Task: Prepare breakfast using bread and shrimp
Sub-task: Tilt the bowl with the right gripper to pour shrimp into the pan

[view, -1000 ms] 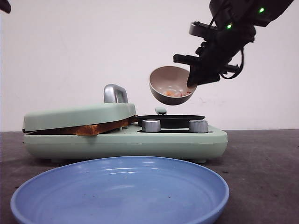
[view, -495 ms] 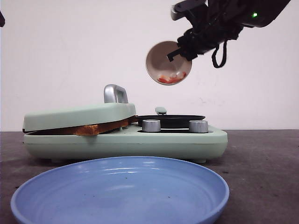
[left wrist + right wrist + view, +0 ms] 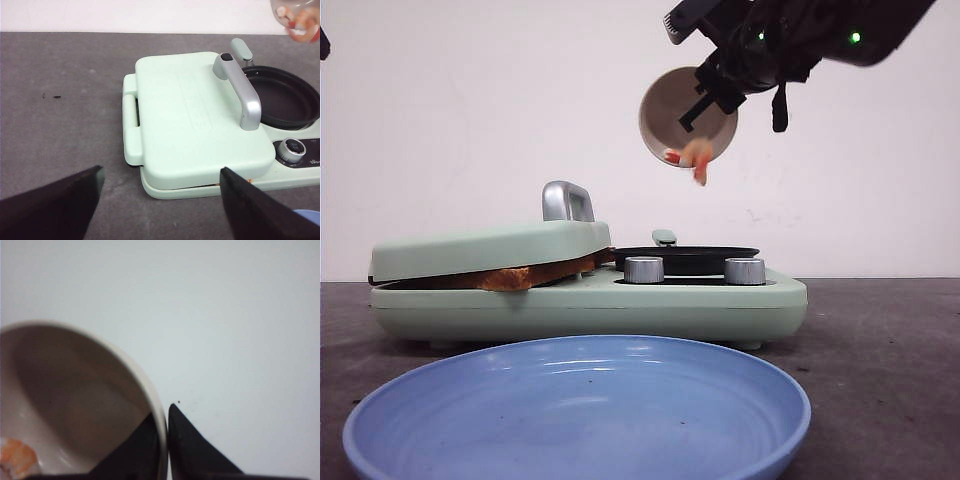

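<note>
The right gripper (image 3: 712, 95), pinching the bowl (image 3: 686, 115) rim, has tipped it steeper, so shrimp (image 3: 698, 158) now spills toward the pan (image 3: 685, 259); bread (image 3: 535, 272) sits in the press, left jaws spread.

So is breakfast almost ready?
Partly. The bread is already shut inside the press. The right gripper holds the bowl tipped over the pan, and shrimp are spilling from its rim. The pan looks empty, so cooking is left, and the blue plate is still bare.
</note>
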Robot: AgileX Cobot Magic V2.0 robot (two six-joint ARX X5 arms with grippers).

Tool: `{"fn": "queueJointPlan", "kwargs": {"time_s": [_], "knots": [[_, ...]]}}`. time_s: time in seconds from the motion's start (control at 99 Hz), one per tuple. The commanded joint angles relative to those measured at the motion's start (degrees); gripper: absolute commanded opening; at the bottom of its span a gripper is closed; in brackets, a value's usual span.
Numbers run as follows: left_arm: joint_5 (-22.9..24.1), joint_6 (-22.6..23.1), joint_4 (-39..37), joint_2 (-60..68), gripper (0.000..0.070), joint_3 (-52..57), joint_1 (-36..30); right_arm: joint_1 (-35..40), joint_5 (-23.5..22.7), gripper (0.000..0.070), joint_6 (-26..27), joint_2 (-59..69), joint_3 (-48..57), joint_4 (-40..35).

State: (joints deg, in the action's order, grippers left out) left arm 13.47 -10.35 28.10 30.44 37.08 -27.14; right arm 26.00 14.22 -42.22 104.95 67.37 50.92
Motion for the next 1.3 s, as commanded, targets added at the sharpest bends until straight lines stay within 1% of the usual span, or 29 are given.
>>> {"fn": "queueJointPlan", "kwargs": {"time_s": [0.0,0.172,0.273,0.384,0.435,0.546,0.808,0.96,1.021,1.101,1.293], "knots": [[0.0,1.1,-0.5,0.2,0.0424,0.4,-0.3,1.0,0.2,0.0008,-0.2,0.6,-1.0,3.4],[0.0,1.4,-0.5,0.2,0.0424,0.4,-0.3,1.6,0.5,0.0009,0.3,0.6,-3.6,8.6],[0.0,1.4,-0.5,0.2,0.0424,0.4,-0.3,1.8,1.9,0.0009,0.6,0.6,-3.7,11.1],[0.0,2.0,-0.5,0.2,0.0424,0.4,-0.3,2.1,2.3,0.0009,-0.5,0.6,-3.7,16.7],[0.0,2.0,-0.4,0.2,0.0424,0.4,-0.3,2.0,2.3,0.0009,-0.4,0.6,-3.7,18.0],[0.0,2.0,-0.5,0.2,0.0424,0.4,-0.3,1.6,2.5,0.0009,0.2,0.6,-3.7,16.3],[0.0,2.0,-0.5,0.2,0.0424,0.4,-0.3,1.6,2.5,0.0009,0.2,0.6,-3.7,16.9],[0.0,2.0,-0.4,0.2,0.0424,0.4,-0.3,1.7,2.1,0.0009,0.2,0.6,-3.7,22.1],[0.0,2.0,-0.4,0.2,0.0424,0.4,-0.3,1.6,2.3,0.0009,0.3,0.6,-3.7,23.0],[0.0,2.0,-0.5,0.2,0.0424,0.4,-0.3,1.2,2.3,0.0009,1.7,0.6,-3.7,22.1],[0.0,2.1,-0.4,0.2,0.0424,0.4,-0.3,0.7,2.3,0.0009,3.7,0.7,-3.9,15.8]]}}
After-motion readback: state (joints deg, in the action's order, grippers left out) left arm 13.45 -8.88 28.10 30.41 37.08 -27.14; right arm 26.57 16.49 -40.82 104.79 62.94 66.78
